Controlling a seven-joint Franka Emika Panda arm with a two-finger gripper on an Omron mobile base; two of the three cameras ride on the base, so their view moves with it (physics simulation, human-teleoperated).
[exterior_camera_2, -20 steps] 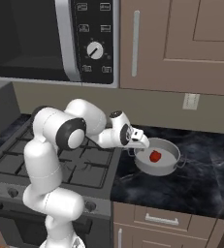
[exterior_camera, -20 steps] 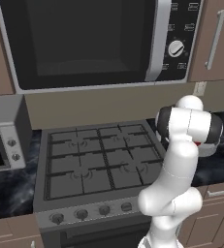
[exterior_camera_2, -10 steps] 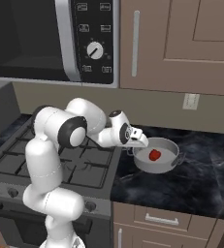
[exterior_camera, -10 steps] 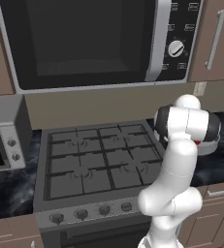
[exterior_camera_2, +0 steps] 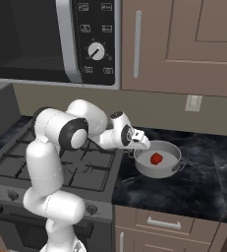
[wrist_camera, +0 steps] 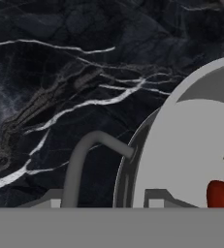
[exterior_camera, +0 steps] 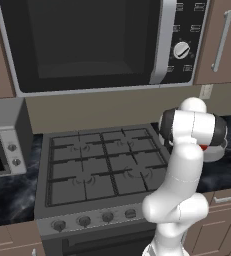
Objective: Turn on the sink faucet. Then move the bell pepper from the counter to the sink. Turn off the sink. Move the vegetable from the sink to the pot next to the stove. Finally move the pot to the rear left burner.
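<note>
A grey pot [exterior_camera_2: 154, 173] stands on the black counter [exterior_camera_2: 198, 192] just right of the stove [exterior_camera_2: 85, 162], with the red bell pepper [exterior_camera_2: 156, 158] lying inside it. My gripper [exterior_camera_2: 140, 145] reaches down at the pot's left edge. In the hand view one fingertip [wrist_camera: 53, 199] sits outside the loop handle [wrist_camera: 82, 155]. The other [wrist_camera: 157, 197] is inside the pot wall, so the jaws are closed on handle and rim. The pepper [wrist_camera: 222, 193] shows at the lower right of the pot [wrist_camera: 191, 145]. The sink and its faucet are out of view.
The stove's grates [exterior_camera: 102, 165] spread left of the arm, the rear left burner [exterior_camera: 79, 145] bare. A microwave [exterior_camera: 87, 45] hangs over the range. Cabinets [exterior_camera_2: 184, 44] rise above the counter, with a wall outlet [exterior_camera_2: 193, 102] behind the pot.
The jaws have closed in from wide open around the pot's handle and rim. The arm and pot have stayed almost where they were.
</note>
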